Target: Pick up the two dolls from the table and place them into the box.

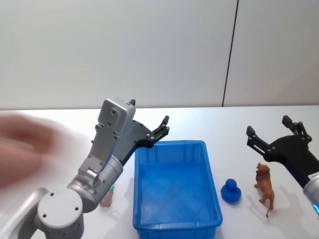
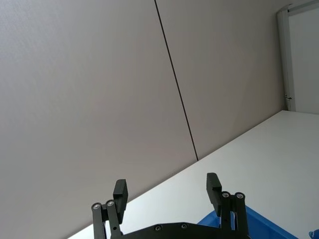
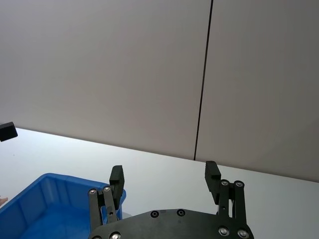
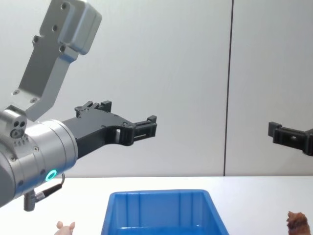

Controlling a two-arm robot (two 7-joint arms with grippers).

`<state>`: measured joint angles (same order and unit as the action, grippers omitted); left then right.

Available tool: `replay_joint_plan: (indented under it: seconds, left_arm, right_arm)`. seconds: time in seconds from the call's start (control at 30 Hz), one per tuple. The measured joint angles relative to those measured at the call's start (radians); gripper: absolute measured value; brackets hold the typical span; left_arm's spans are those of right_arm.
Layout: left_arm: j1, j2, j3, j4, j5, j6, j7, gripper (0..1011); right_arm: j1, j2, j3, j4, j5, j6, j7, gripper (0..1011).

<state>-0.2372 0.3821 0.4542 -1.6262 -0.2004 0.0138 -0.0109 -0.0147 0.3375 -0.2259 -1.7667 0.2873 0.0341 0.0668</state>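
Note:
The blue box (image 1: 174,219) sits in the middle of the white table (image 1: 234,124). A reddish-brown doll (image 1: 264,186) stands right of it, also seen low in the chest view (image 4: 297,223). The pale pink doll (image 4: 65,227) is left of the box, mostly hidden behind my left arm in the head view (image 1: 107,198). My left gripper (image 1: 164,125) hangs open in the air above the box's far left corner, empty (image 2: 167,191). My right gripper (image 1: 268,125) is open and empty (image 3: 164,177), raised above and behind the brown doll.
A small dark blue toy figure (image 1: 231,190) stands between the box and the brown doll. A grey wall with a dark vertical seam (image 1: 229,55) rises behind the table. Bare tabletop lies behind the box.

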Motion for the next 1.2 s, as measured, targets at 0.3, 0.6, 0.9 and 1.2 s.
replay_joint_plan:
  seconds: [0.3,0.6,0.9,1.2]
  left_arm:
    - [0.000,0.000,0.000,0.000,0.000,0.000,0.000,1001]
    - [0.000,0.000,0.000,0.000,0.000,0.000,0.000,1001]
    - [0.000,0.000,0.000,0.000,0.000,0.000,0.000,1001]
    - [0.000,0.000,0.000,0.000,0.000,0.000,0.000,1001]
  right_arm:
    - [0.000,0.000,0.000,0.000,0.000,0.000,0.000,1001]
    - [0.000,0.000,0.000,0.000,0.000,0.000,0.000,1001]
    - [0.000,0.000,0.000,0.000,0.000,0.000,0.000,1001]
    - [0.000,0.000,0.000,0.000,-0.001,0.001,0.000,1001]
